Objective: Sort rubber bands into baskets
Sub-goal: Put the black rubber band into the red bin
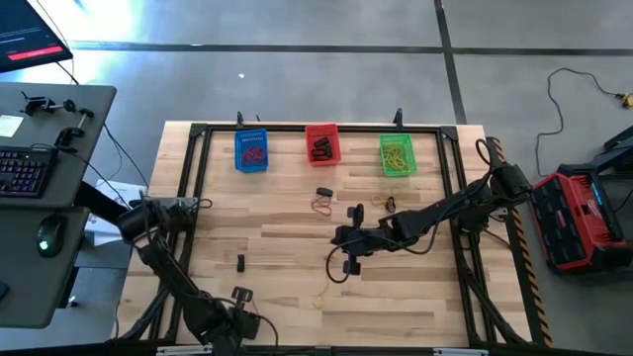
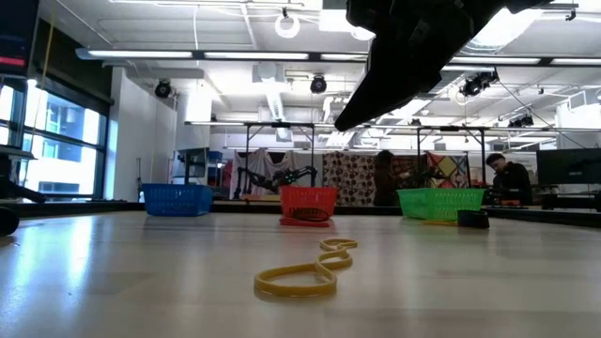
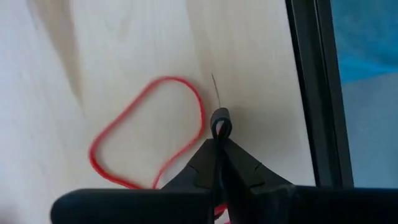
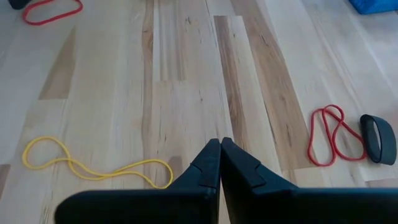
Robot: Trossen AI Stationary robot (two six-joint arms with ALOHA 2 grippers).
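Note:
Three baskets stand along the far edge: blue (image 1: 251, 151), red (image 1: 322, 144) and green (image 1: 397, 155), each with bands inside. Near the table's front left, my left gripper (image 3: 219, 142) points down, shut on a small black rubber band (image 3: 221, 120); a red band (image 3: 149, 134) lies flat beside it. My right gripper (image 4: 220, 142) hangs shut and empty over the table's middle (image 1: 349, 263). A yellow band (image 4: 93, 165) lies on the wood below it, nearer the front edge (image 2: 305, 272). A red band (image 4: 334, 135) and a black one (image 4: 378, 138) lie farther off. My left gripper pinches the black band between its two shut fingertips, coming from above and pointing down. A short loop of the band (image 3: 221, 118) sticks out past the tips toward the wood. Whether that loop still touches the table I cannot tell.
More loose bands lie mid-table: a black one (image 1: 240, 262) ahead of my left gripper, another black one (image 1: 354, 211) and a thin one (image 1: 389, 205) near my right arm. A black frame rail (image 3: 314, 93) runs close beside my left gripper. A desk with a keyboard (image 1: 25, 170) stands to the left.

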